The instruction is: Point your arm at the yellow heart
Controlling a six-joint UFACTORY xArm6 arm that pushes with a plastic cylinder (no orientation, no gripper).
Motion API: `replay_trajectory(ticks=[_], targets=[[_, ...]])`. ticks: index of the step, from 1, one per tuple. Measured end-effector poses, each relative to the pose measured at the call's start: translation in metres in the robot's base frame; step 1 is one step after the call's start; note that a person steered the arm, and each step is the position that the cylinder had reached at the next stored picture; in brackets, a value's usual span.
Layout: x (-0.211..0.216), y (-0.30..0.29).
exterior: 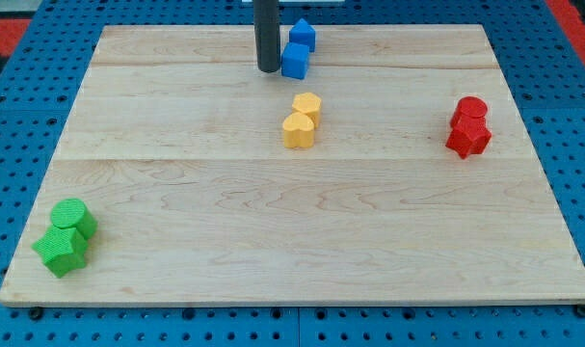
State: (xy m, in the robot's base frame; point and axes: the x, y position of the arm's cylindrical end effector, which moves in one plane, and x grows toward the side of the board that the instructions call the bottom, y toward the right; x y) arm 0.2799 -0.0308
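Eight small blocks sit in four colour pairs on a pale wooden desk (pixel 273 231), which lies on a blue pegboard (pixel 22 87). No containers are on the desk; every block rests directly on the wood.

Dark rod (pixel 268 34): comes down from the view's top edge, upright. My tip (pixel 268 69) rests near the desk's top edge, just left of the lower blue block, very close to it; contact cannot be told. No pincer is fitted to the arm, so its state cannot be told.

Green pair, bottom-left corner: a green block (pixel 61 250) of star-like outline with a rounder green block (pixel 72 217) touching it just above.

Red pair, view's right: a red block (pixel 468 140) of star-like outline with a red cylinder-like block (pixel 471 109) touching it above.

Yellow pair, near centre, slightly toward the top: yellow heart (pixel 298 129) below, and a yellow block (pixel 308 104), roughly hexagonal, touching it at upper right. The heart lies below and right of my tip, apart from it.

Blue pair, top centre: a blue cube (pixel 295 61) and a smaller-looking blue block (pixel 303 35) touching it above.
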Motion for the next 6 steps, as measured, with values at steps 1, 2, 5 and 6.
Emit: replay_trajectory(ticks=[1, 2, 5, 6], targets=[[0.000, 0.006], [-0.001, 0.006], [0.035, -0.027], [0.073, -0.035]])
